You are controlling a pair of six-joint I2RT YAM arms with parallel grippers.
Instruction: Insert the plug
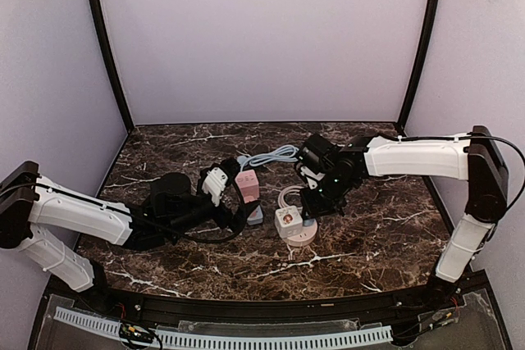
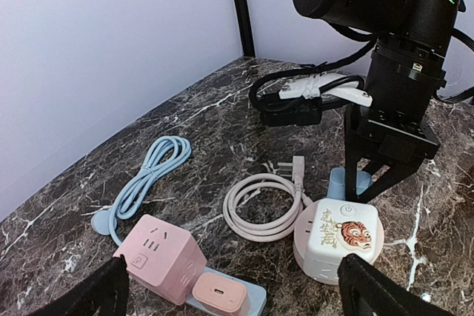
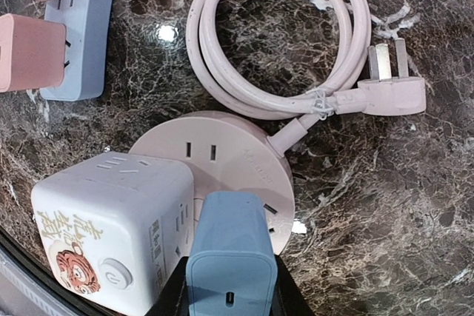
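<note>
My right gripper (image 3: 229,307) is shut on a light-blue charger plug (image 3: 229,249), with a black finger on each side. The plug stands on the right side of a round pink socket base (image 3: 222,155), next to a white cube socket with a tiger picture (image 3: 111,220). The plug's prongs are hidden. In the top view the right gripper (image 1: 311,212) points down over this base (image 1: 300,236). In the left wrist view the plug (image 2: 346,181) shows behind the white cube (image 2: 337,238). My left gripper (image 2: 231,307) is open and empty, well above the table in front of both sockets.
A pink cube socket (image 2: 159,257) and a pink charger (image 2: 216,292) sit on a pale blue strip (image 2: 255,297) at the left. The base's pink cable (image 3: 278,35) lies coiled with its plug (image 3: 392,94) loose. A blue cable bundle (image 2: 148,175) lies further back.
</note>
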